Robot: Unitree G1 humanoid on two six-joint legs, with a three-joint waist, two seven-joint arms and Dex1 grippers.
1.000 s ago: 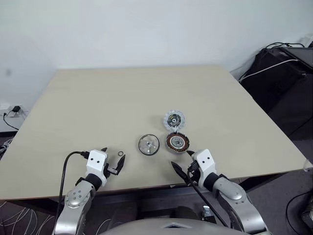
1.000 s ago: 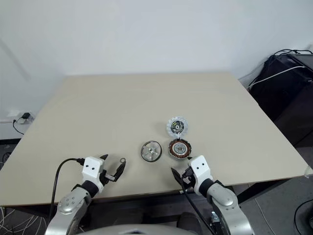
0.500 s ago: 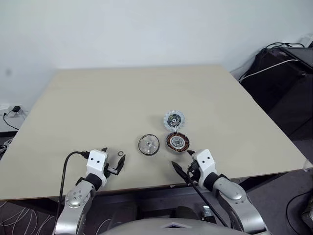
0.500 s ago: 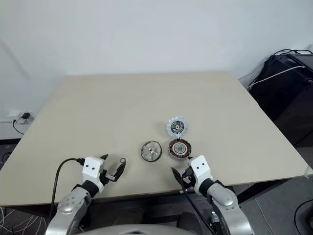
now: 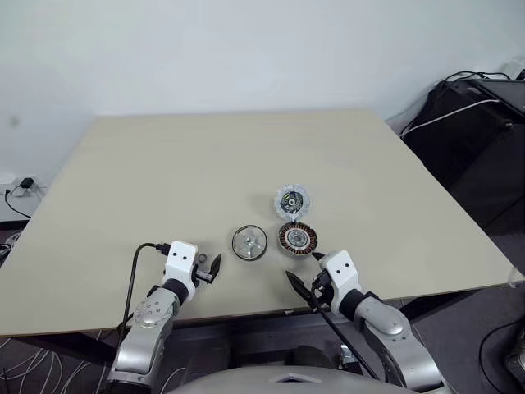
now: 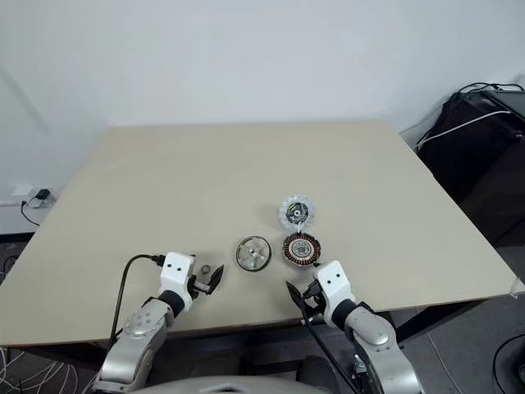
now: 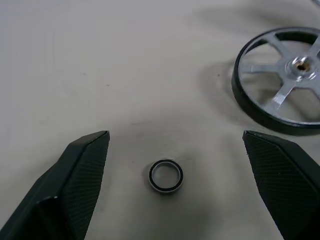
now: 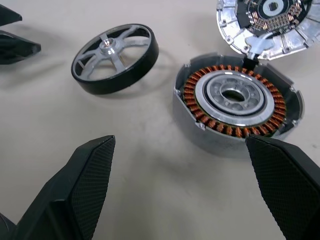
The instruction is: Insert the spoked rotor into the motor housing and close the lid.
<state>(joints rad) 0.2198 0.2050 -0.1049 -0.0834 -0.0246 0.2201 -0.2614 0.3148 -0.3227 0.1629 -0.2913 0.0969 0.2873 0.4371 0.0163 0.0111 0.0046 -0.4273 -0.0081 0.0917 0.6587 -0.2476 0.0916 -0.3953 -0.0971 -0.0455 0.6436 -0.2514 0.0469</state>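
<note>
Small dark ring point(image 7: 166, 176) flat on beige table point(image 5: 205, 164); black equipment with cables point(image 5: 476, 115) beside table.

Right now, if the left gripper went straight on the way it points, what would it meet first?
Probably the small ring, lying on the table between the open left gripper's fingers; the rotor sits off to one side.

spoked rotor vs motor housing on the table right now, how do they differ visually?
The spoked rotor has a dark rim and an open silvery face with spokes meeting a small hub; the motor housing is packed with reddish copper windings around a wide silvery centre with a hole. The rotor lies alone; the housing has the lid right at its far edge. Both are round, similar in size, flat on the table, ungripped.
</note>
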